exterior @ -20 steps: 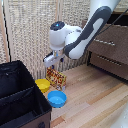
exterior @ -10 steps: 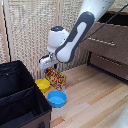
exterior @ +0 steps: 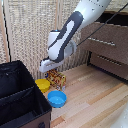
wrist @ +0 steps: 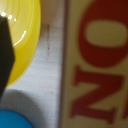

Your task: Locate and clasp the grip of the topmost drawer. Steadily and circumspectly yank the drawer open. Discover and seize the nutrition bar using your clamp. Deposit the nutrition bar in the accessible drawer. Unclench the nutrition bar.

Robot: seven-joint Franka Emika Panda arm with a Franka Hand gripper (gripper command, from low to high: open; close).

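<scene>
Clamp (exterior: pixel 51 71): low over nutrition bar, finger spread not discernible
Nutrition bar (exterior: pixel 56 78): on floor, right beside yellow bowl (exterior: pixel 42 85), directly under fingers
Topmost drawer (exterior: pixel 106 42): toward exterior view's right

The floor (exterior: pixel 95 95) is pale, matt wood planking. The drawer (exterior: pixel 106 46) has a brown wood-grain front with a slim metal handle (exterior: pixel 102 42). The arm (exterior: pixel 75 30) is glossy white plastic. The bin (exterior: pixel 20 100) is black cloth. The yellow bowl (wrist: pixel 22 35) shines.
</scene>
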